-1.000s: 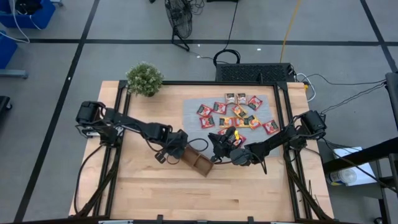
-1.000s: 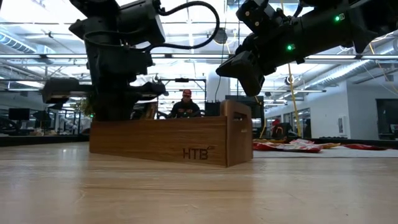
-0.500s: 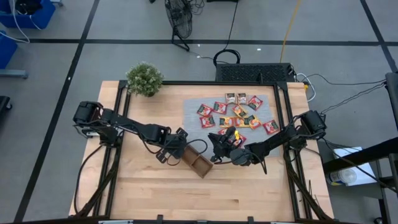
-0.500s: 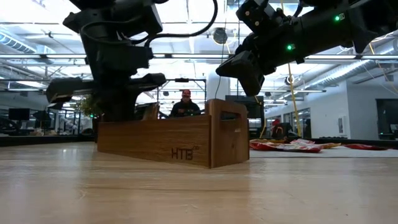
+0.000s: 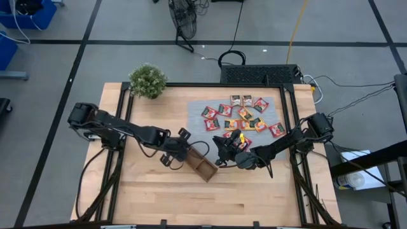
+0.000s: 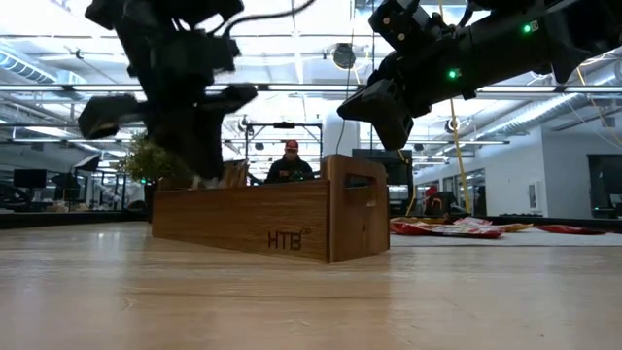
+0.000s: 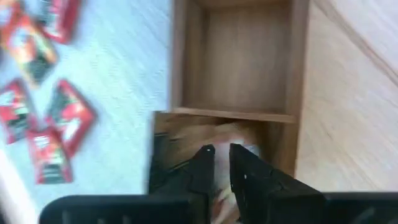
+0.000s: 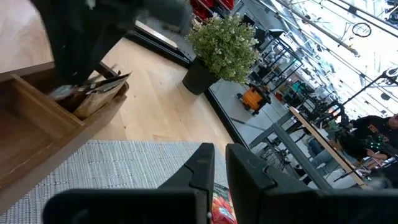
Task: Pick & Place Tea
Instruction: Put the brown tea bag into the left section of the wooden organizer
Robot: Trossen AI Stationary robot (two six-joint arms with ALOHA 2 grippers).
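The tea sachets [image 5: 245, 114], red and orange, lie spread on a grey mat [image 5: 196, 111]; the left wrist view shows some of these sachets [image 7: 56, 130] too. The brown wooden tray [image 5: 202, 164] rests on the table at the mat's near edge. A few packets [image 8: 99, 93] stand in its left end compartment and stick up over the rim. My left gripper [image 7: 222, 163] hangs just above that compartment, slanting down, a little open, with nothing between its fingers. My right gripper [image 8: 219, 152] hovers level over the mat's near edge, shut and empty.
A potted plant [image 5: 147, 81] stands at the table's far left corner. The tray's middle compartment [image 7: 249, 68] shows a bare wooden floor. Bare tabletop lies near and to the left of the tray. A person sits in the room behind [image 6: 290, 165].
My left gripper has risen out of the tray's left end compartment and tipped, drawing back a little toward the table's left. The tray first turned slightly on the table, then stayed put. The packets remain in the compartment.
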